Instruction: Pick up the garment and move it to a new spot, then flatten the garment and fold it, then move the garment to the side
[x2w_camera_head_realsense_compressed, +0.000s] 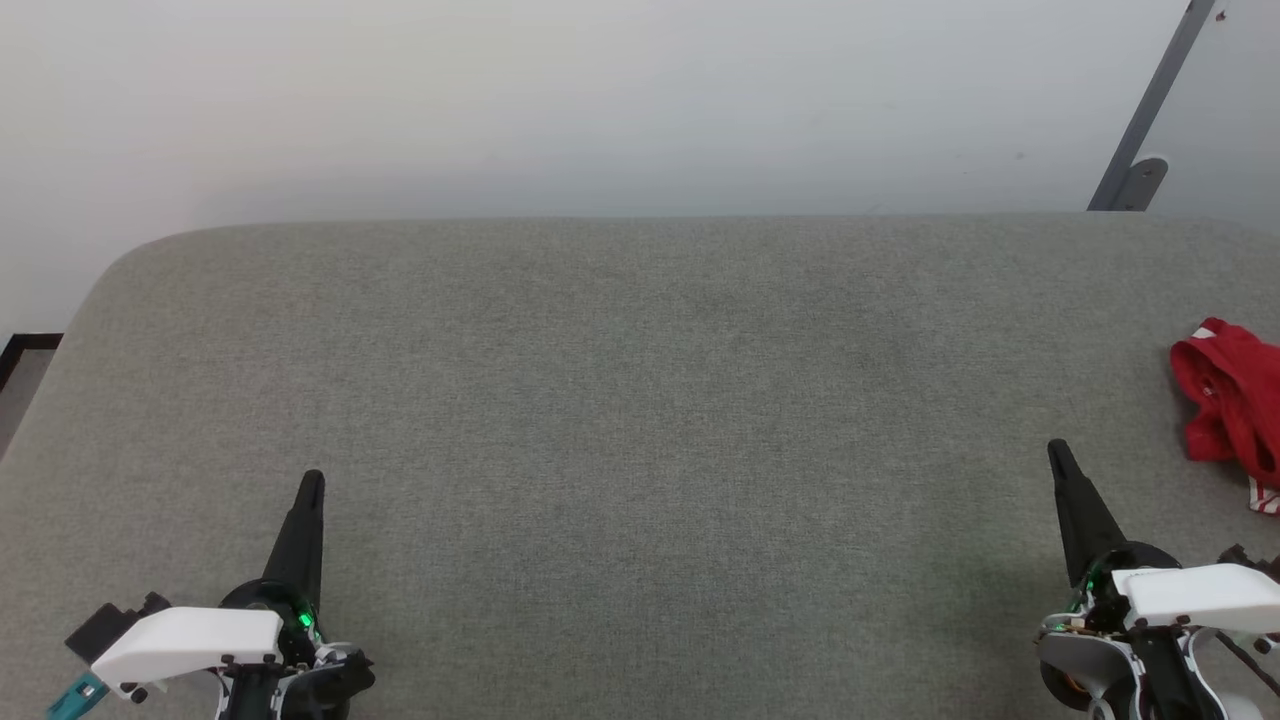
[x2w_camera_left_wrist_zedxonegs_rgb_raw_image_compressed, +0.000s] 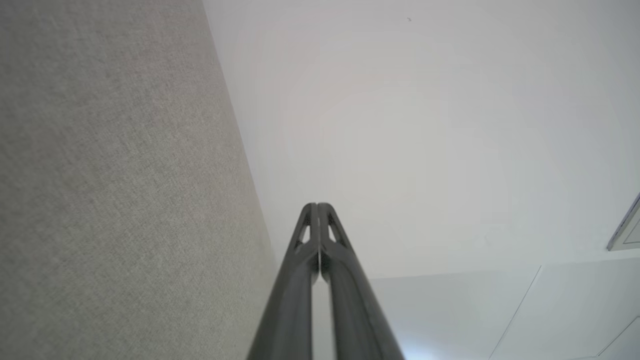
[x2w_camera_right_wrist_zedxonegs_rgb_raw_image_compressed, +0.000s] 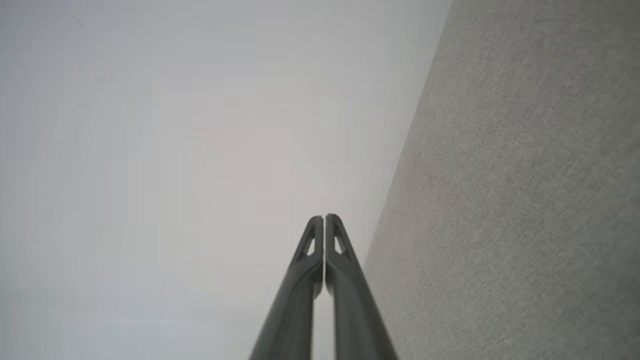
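The garment (x2w_camera_head_realsense_compressed: 1233, 400), a crumpled red heap with a bit of red-and-white striped trim, lies at the far right edge of the grey table (x2w_camera_head_realsense_compressed: 640, 420), partly cut off by the head view. My right gripper (x2w_camera_head_realsense_compressed: 1056, 452) is shut and empty at the lower right, a short way left of and below the garment. At the lower left my left gripper (x2w_camera_head_realsense_compressed: 312, 482) is shut and empty too. In each wrist view the fingertips meet: left gripper (x2w_camera_left_wrist_zedxonegs_rgb_raw_image_compressed: 317, 205), right gripper (x2w_camera_right_wrist_zedxonegs_rgb_raw_image_compressed: 324, 217).
A pale wall (x2w_camera_head_realsense_compressed: 600, 100) rises behind the table's far edge. A grey metal bracket (x2w_camera_head_realsense_compressed: 1140, 150) leans at the upper right. The table's rounded left corner (x2w_camera_head_realsense_compressed: 130, 260) drops to the floor. Both wrist views show grey table surface beside white wall.
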